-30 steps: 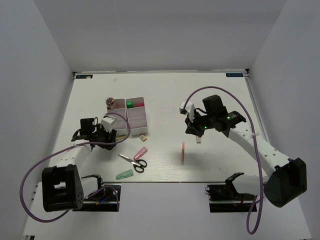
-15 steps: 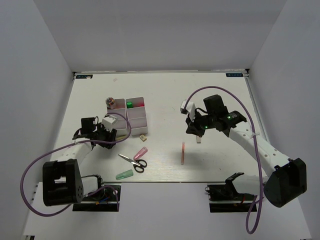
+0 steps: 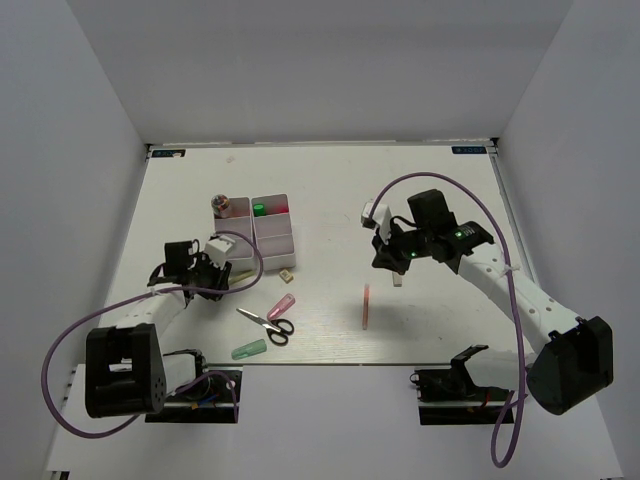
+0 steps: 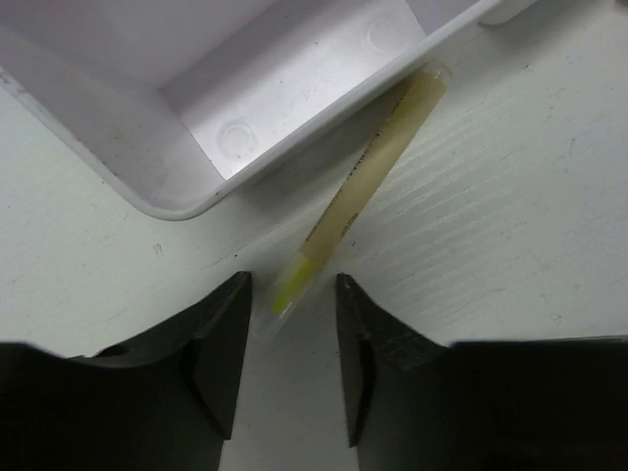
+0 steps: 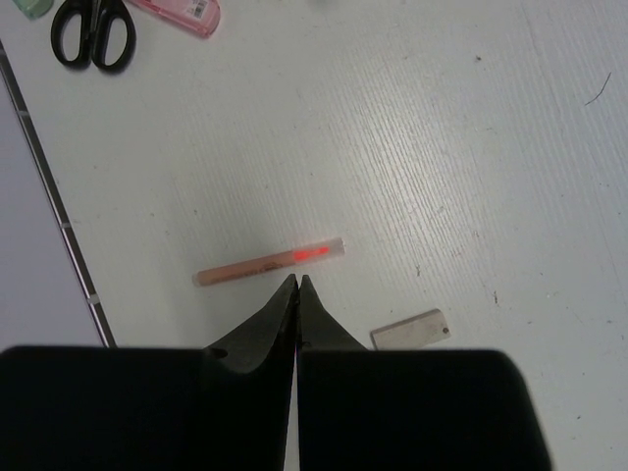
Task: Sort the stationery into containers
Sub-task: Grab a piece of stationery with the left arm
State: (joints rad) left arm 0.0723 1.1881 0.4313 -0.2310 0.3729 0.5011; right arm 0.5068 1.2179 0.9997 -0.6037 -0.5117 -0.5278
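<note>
**Yellow stick's tip straddled by parted left jaws at a tray corner**

On the white table (image 3: 430, 180), two white trays (image 3: 273, 236) are set side by side at the left. The left gripper (image 4: 292, 294) is held low at a tray corner with its jaws parted and nothing clamped. The right gripper (image 5: 296, 287) is clenched on nothing. Black-handled scissors (image 3: 268, 324), a pink highlighter (image 3: 281, 306) and a green marker (image 3: 248, 349) are laid near the trays. The yellow stick (image 4: 368, 172) is laid along the tray's outer wall, and the pink stick (image 5: 270, 262) just ahead of the right fingertips.
</note>
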